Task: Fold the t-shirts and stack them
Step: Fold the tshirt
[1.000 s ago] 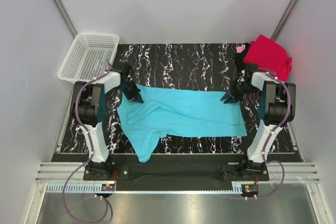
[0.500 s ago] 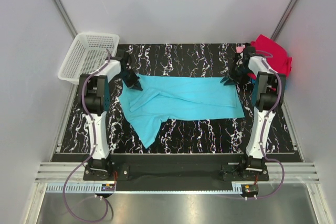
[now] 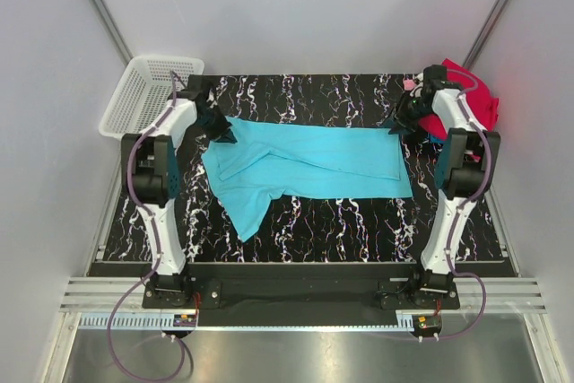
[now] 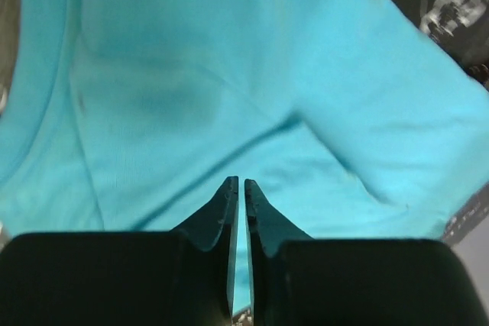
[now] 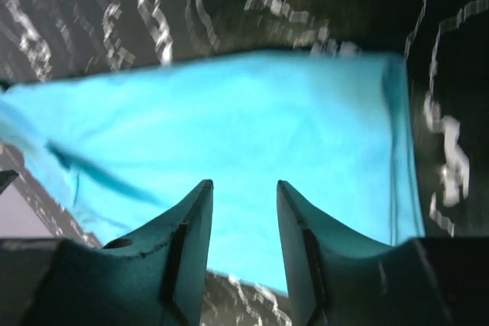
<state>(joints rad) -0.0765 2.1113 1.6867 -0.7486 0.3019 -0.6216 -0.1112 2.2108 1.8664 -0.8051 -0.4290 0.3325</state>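
The turquoise-blue t-shirt [image 3: 305, 163] lies spread across the black marbled table [image 3: 341, 230], with one sleeve hanging toward the near left. My left gripper [image 3: 226, 136] is at its far left corner. In the left wrist view the left gripper [image 4: 241, 182] has its jaws closed to a thin slit on the shirt [image 4: 191, 74]. My right gripper [image 3: 397, 126] is at the far right corner. In the right wrist view the right gripper [image 5: 243, 186] is open and empty just above the shirt's edge [image 5: 229, 120]. A crimson red t-shirt [image 3: 471, 96] lies crumpled at the far right corner.
A white plastic mesh basket [image 3: 148, 91] stands off the table's far left corner. A bit of pink cloth [image 3: 411, 84] shows beside the red shirt. White walls close in the table at the back and on both sides.
Both grippers moved away from the bases toward the far edge, and the turquoise shirt slid that way with them. The right gripper's jaws now stand open above the shirt's edge.
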